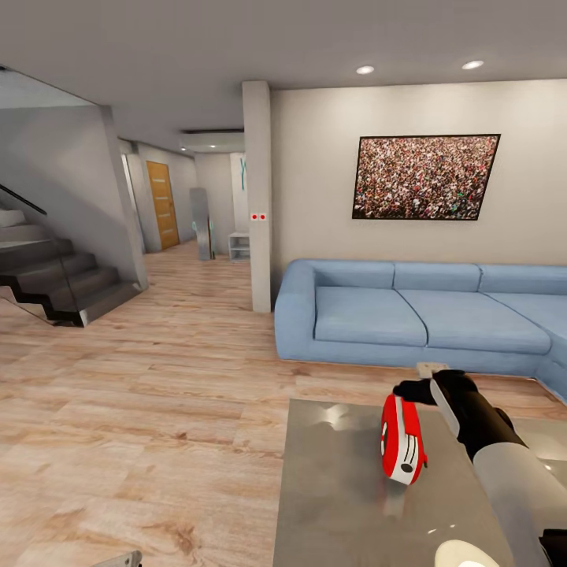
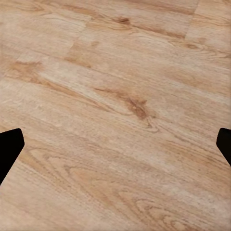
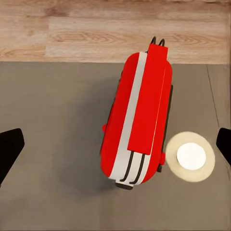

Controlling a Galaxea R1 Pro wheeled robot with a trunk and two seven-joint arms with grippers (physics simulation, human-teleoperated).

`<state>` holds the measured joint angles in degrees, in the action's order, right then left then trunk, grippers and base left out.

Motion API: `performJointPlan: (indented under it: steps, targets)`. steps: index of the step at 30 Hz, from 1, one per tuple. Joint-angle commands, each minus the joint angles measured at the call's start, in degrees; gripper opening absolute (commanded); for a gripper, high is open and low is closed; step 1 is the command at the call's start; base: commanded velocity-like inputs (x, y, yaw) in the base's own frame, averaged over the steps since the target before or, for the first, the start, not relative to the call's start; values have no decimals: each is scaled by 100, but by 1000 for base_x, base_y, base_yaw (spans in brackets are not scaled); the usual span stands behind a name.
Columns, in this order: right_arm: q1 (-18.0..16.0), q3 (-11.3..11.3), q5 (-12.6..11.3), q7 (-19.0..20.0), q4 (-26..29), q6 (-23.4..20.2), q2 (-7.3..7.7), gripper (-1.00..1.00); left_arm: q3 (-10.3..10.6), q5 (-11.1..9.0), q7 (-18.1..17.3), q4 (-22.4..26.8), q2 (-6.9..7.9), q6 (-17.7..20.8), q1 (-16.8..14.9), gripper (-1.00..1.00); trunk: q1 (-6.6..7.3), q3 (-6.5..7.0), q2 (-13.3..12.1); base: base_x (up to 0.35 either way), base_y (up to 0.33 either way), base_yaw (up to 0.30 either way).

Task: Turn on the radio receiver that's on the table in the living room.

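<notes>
A red radio receiver [image 1: 402, 439] stands on the glossy grey bench [image 1: 331, 504] in front of a blue sofa [image 1: 425, 315]. The right gripper [image 3: 115, 144] hovers directly above it, jaws spread wide and holding nothing. The left gripper [image 2: 115, 144], jaws also wide apart, faces wood plank floor [image 2: 115, 96].

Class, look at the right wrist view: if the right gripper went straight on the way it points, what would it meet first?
Most likely the radio receiver, which stands on the table between the open fingers. How near it is cannot be judged.
</notes>
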<state>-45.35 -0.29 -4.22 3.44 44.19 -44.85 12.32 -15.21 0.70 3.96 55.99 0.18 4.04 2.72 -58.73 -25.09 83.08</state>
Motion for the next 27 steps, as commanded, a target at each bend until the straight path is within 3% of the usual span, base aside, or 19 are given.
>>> performJointPlan:
  steps: [1, 6, 23, 24, 27]
  targets:
    - [0, -1, -2, 0, -16, 67, 2, 100, 0, 0, 0, 0, 0, 0, 0, 100, 0, 0, 0, 0, 0, 0]
    - [0, -6, -8, -39, -133, 360, 7, 100, 0, 0, 0, 0, 0, 1, 0, 100, 0, 0, 0, 9, 0, 0]
    - [0, -41, 0, -69, -160, 416, 30, 100, 0, 0, 0, 0, 0, 0, 0, 100, 0, -56, 0, 3, 0, 0]
    - [0, -496, 6, -71, -158, 412, 27, 100, 0, 1, 0, 0, 0, 0, 0, 100, 0, -65, 0, 0, 0, 0]
    - [0, -753, 16, -61, -157, 412, 26, 100, 0, 0, 0, 0, 0, 0, 0, 100, 0, -93, 0, 0, 0, 0]
